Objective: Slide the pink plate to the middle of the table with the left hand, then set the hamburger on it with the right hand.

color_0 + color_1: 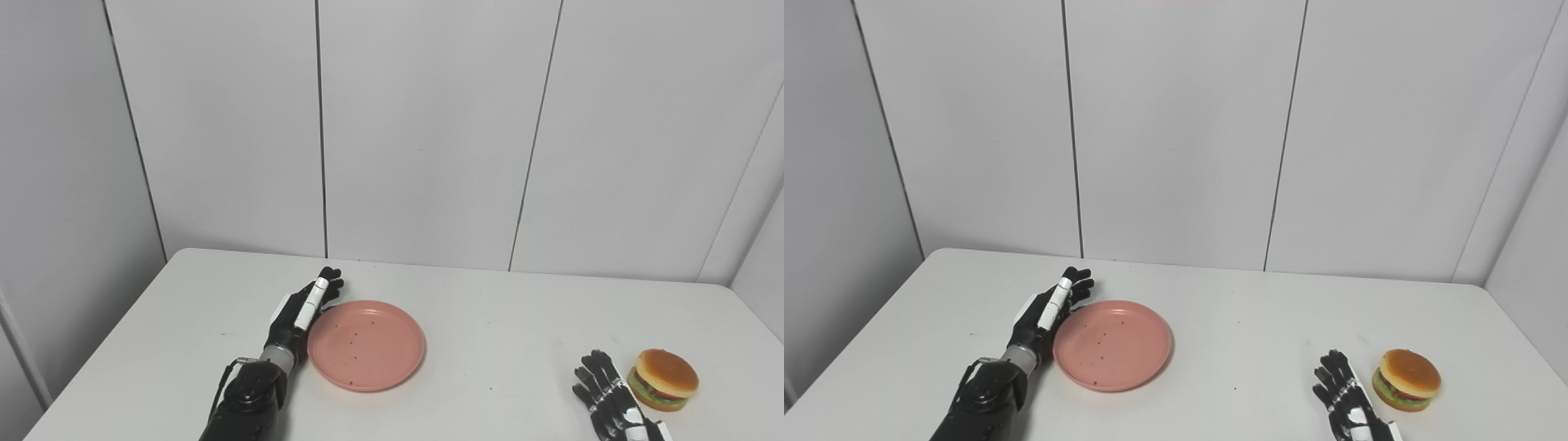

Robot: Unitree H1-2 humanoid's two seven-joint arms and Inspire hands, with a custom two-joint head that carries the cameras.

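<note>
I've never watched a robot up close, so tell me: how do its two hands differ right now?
The left hand lies edge-on against the left rim of the pink plate, fingers stretched forward; the right hand rests flat with fingers spread, just left of the hamburger, seemingly not touching it. The left hand reaches farther up the table; the right sits near the front edge. Both are black, open, and hold nothing.
</note>
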